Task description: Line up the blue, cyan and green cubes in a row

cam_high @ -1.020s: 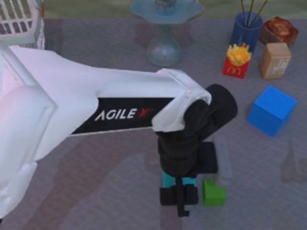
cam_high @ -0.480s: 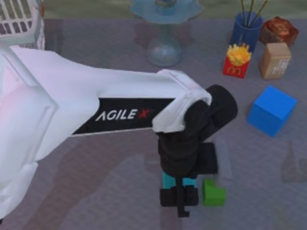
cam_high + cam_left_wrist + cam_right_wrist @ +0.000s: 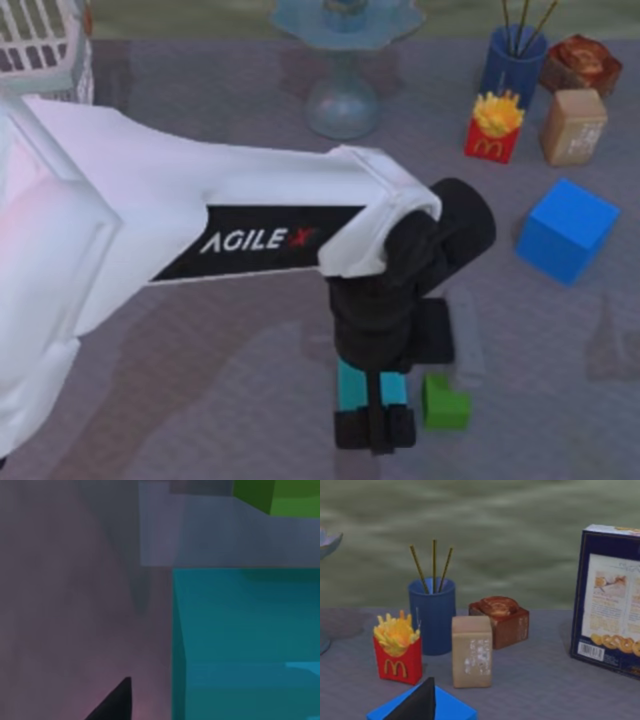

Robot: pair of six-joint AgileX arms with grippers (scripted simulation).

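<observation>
The cyan cube (image 3: 370, 385) rests on the table at front centre, with the small green cube (image 3: 445, 405) close on its right, a narrow gap between them. My left gripper (image 3: 375, 428) hangs over the cyan cube's front edge and is open. In the left wrist view one dark fingertip (image 3: 117, 700) stands clear of the cyan cube (image 3: 245, 645), with the green cube (image 3: 280, 495) beyond. The large blue cube (image 3: 567, 228) sits apart at the right. My right gripper (image 3: 420, 705) is out of the top view, parked by the blue cube (image 3: 445, 711).
At the back right stand a dark blue cup with sticks (image 3: 512, 60), a red fries box (image 3: 495, 127), a tan box (image 3: 573, 127) and a brown box (image 3: 581, 62). A glass stand (image 3: 343, 90) is at back centre, a white basket (image 3: 40, 50) back left, a printed carton (image 3: 610, 595) far right.
My left gripper has drawn toward the table's front edge, uncovering more of the cyan cube. The cubes have stayed in place.
</observation>
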